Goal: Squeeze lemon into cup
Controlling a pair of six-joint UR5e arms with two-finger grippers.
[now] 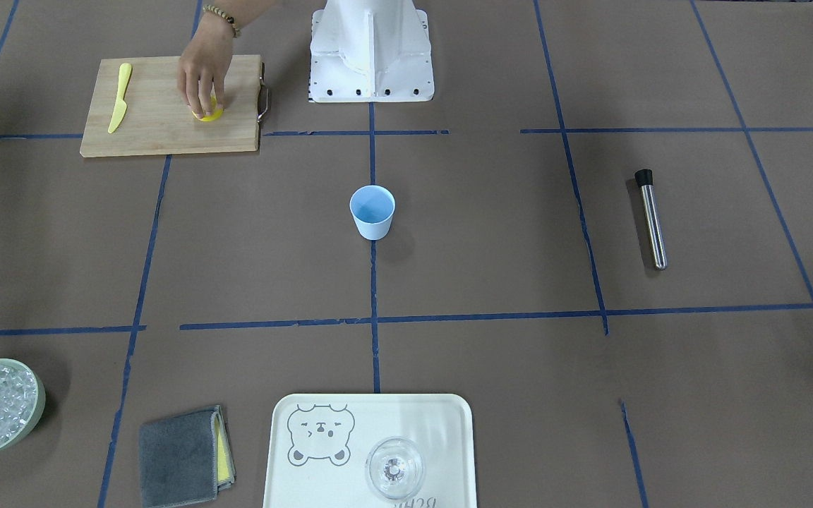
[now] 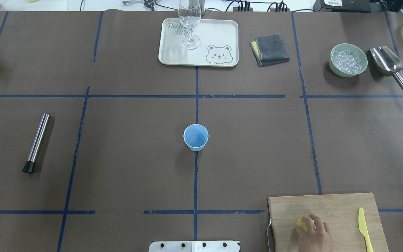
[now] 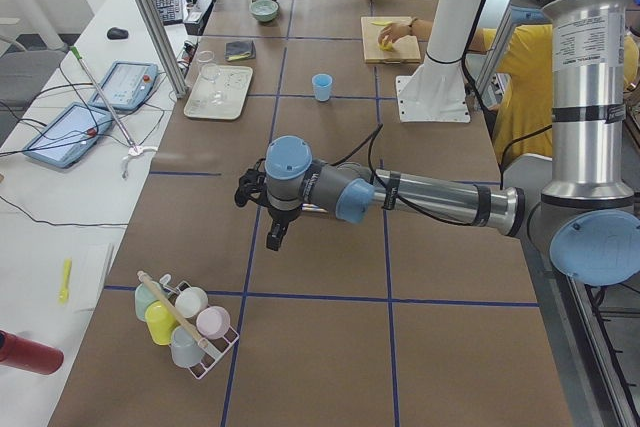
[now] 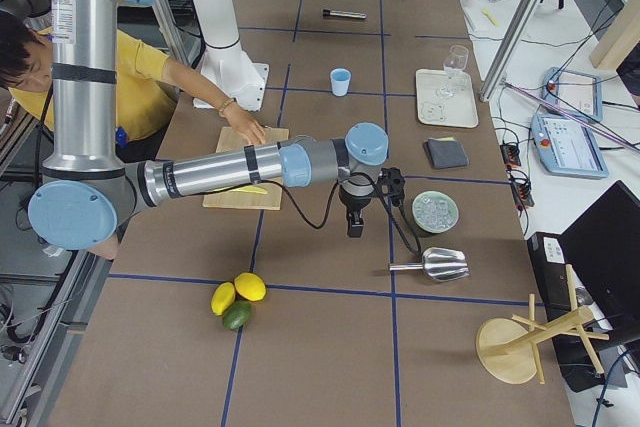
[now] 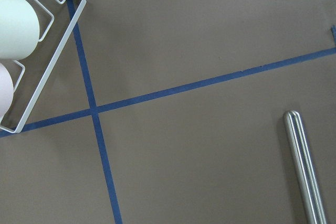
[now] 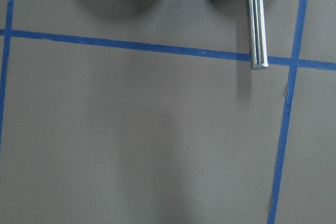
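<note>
Two claws are mine, my left claw (image 3: 273, 239) and my right claw (image 4: 354, 227). I cannot tell how far either is open, but both hold nothing. Both hang over the brown worktop (image 2: 117, 157). A wooden cutting board (image 2: 341, 210) lies near my right claw, on the side toward my base. The light-blue cup (image 2: 196, 137) stands upright between my claws, well apart from each. The lemon (image 2: 301, 225) rests on that board, under the fingers of a person's hand (image 2: 315, 234).
</note>
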